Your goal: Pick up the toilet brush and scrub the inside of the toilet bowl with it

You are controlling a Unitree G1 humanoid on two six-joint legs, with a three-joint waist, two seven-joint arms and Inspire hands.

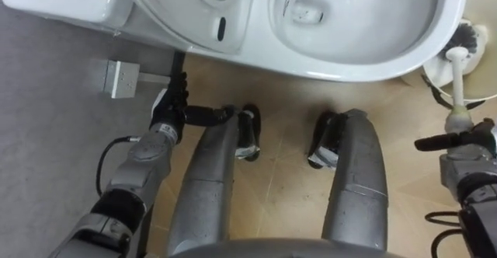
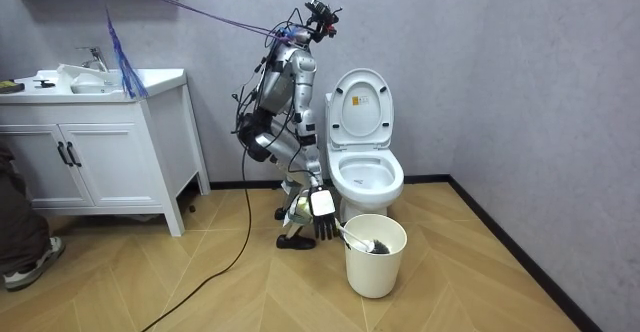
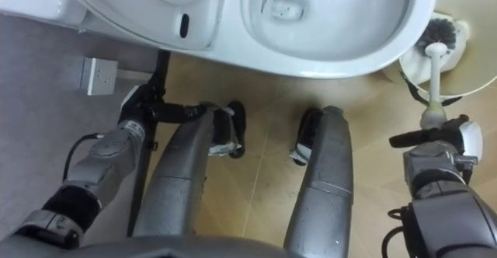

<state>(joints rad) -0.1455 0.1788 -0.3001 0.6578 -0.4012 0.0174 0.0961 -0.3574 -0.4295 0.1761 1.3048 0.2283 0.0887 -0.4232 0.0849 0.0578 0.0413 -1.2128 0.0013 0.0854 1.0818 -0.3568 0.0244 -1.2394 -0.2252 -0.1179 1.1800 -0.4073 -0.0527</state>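
Note:
The white toilet [image 1: 365, 64] has its seat and lid raised [image 2: 360, 107], and I stand bent over its bowl [image 3: 334, 56]. A toilet brush [image 1: 458, 79] with a white handle and dark bristles [image 3: 443, 31] leans in a white bucket [image 2: 375, 262] on the floor at my right, in front of the toilet. My right hand [image 1: 466, 141] is at the near end of the brush handle, thumb stretched sideways and fingers hanging nearly straight in the room view [image 2: 322, 217]. My left hand [image 1: 172, 102] hangs relaxed and empty beside my left leg, near the wall.
A grey box [image 1: 120, 78] sits low on the wall by the toilet's base. In the room view a white vanity cabinet [image 2: 100, 162] with a sink stands at the left, and part of a person [image 2: 20, 222] shows at the left edge.

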